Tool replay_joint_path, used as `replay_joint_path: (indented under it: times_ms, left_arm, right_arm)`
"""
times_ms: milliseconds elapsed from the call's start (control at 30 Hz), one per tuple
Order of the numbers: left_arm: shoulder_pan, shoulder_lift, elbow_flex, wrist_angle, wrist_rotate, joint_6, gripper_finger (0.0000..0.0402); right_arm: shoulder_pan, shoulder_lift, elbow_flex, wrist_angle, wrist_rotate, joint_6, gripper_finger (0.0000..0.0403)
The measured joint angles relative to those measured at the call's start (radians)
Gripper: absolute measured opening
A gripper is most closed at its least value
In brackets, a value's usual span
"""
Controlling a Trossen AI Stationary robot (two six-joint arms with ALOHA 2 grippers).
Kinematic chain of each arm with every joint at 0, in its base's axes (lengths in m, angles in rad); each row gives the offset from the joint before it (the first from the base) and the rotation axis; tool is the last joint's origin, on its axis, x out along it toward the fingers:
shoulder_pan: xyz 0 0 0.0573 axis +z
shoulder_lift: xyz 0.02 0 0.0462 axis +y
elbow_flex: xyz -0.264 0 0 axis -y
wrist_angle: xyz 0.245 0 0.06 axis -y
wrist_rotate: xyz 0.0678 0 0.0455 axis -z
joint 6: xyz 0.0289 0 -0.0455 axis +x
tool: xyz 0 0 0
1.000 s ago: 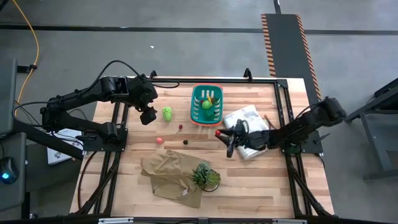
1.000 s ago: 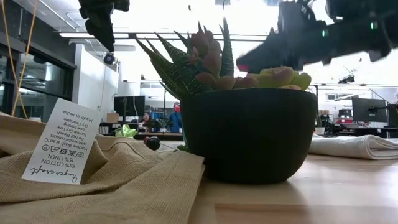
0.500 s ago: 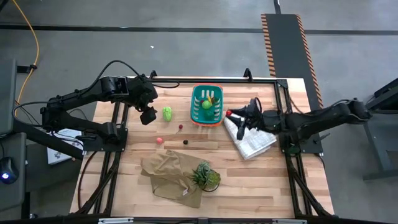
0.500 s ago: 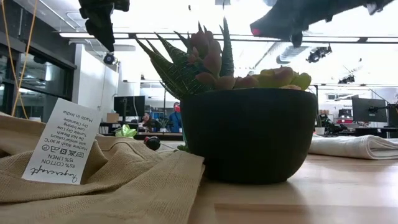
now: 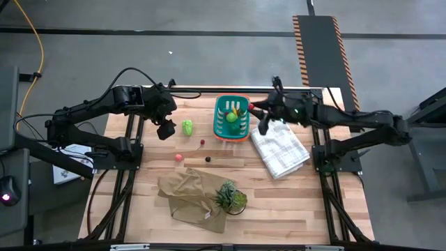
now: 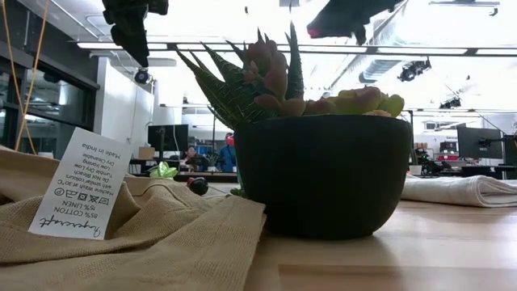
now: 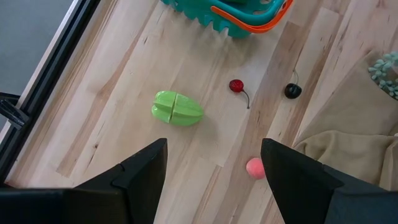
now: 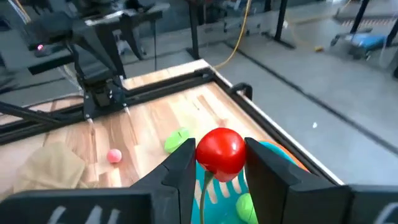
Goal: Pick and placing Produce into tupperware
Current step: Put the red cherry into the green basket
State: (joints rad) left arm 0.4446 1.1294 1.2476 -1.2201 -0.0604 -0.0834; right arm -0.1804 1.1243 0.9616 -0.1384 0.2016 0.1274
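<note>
From above, the right end effector hangs at the right rim of the teal tupperware, above the worktop. That view gives only a red speck at its tip. The right wrist view settles it: the fingers are closed partway on a red ball with a thin stem hanging below it, and the basket lies just beneath, a green piece inside.

The left end effector hovers over the worktop left of the basket, its fingers spread wide and empty. Its wrist view shows the loose produce more clearly than the overhead one: a light green piece, a red cherry, a dark ball and a pink ball, all well apart from one another on the wood.

The low view is mostly filled by the potted plant and the beige cloth; the dark shape with a red tip at the top is probably the right end effector.

A second ago the right end effector was over the white checked cloth with the red ball; it has since carried it to the basket. The left arm has not moved.
</note>
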Motion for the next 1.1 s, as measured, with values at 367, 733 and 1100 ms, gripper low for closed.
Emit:
replay_joint_path:
  times_ms: [367, 733, 1100]
  left_arm:
    - [0.000, 0.000, 0.000, 0.000, 0.000, 0.000, 0.0248]
    - [0.000, 0.000, 0.000, 0.000, 0.000, 0.000, 0.0248]
    - [0.000, 0.000, 0.000, 0.000, 0.000, 0.000, 0.0248]
  right_arm:
    - [-0.188, 0.320, 0.404, -0.315, -0.200, -0.031, 0.0103]
    - [-0.242, 0.566, 0.641, -0.537, -0.297, -0.016, 0.0103]
    - [-0.268, 0.683, 0.646, -0.614, -0.372, 0.033, 0.0103]
